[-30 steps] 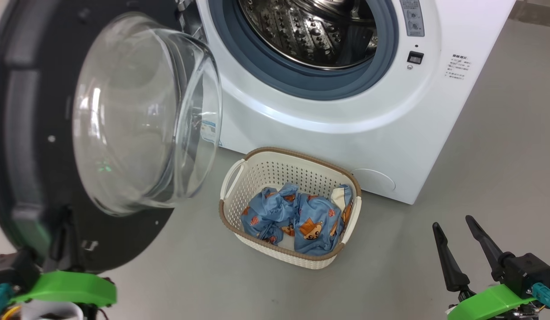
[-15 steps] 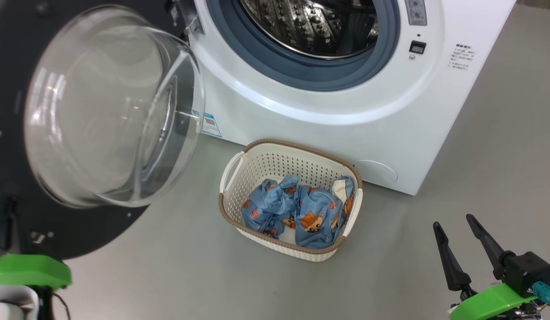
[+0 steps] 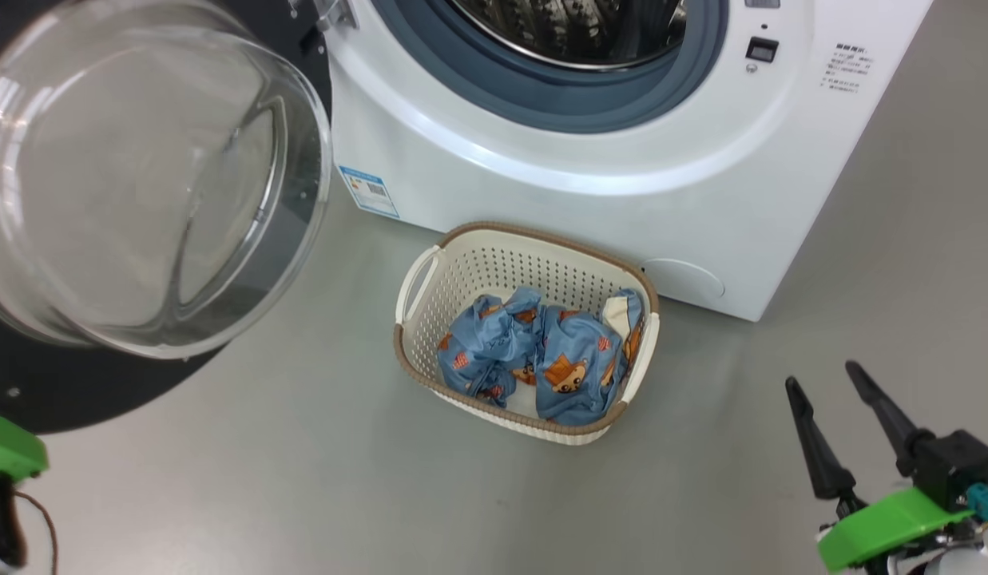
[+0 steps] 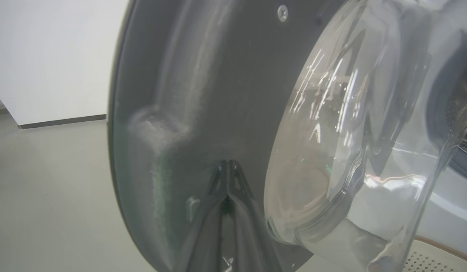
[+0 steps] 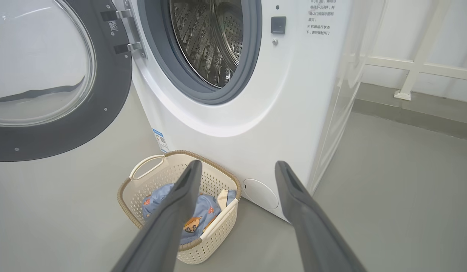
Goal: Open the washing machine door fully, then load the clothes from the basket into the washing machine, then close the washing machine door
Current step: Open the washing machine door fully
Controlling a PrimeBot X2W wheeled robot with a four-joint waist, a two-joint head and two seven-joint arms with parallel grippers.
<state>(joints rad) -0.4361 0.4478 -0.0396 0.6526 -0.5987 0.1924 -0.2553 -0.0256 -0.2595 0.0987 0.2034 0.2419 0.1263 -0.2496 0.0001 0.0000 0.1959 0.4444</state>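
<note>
The washing machine [image 3: 589, 208] stands on the grey floor [image 3: 302, 479], its door [image 3: 142, 184] swung wide to the left (glass bulging toward the robot). The basket [image 3: 418, 319], long axis along the machine's front, holds the crumpled clothes [image 3: 541, 351]. The left gripper [image 4: 227, 163] is pinched shut at the door's dark face; the right gripper [image 3: 823, 375] is spread and empty.

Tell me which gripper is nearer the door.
Left. The left gripper is shut, tips at the rim of the door; the right gripper hangs open to the right of the basket, well away.

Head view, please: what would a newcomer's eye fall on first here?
The washing machine door, standing open with its bulging glass, dominates the upper left. In front of the washing machine, the basket stands on the floor holding the clothes, blue with bears. The right gripper hangs open at lower right.
</note>
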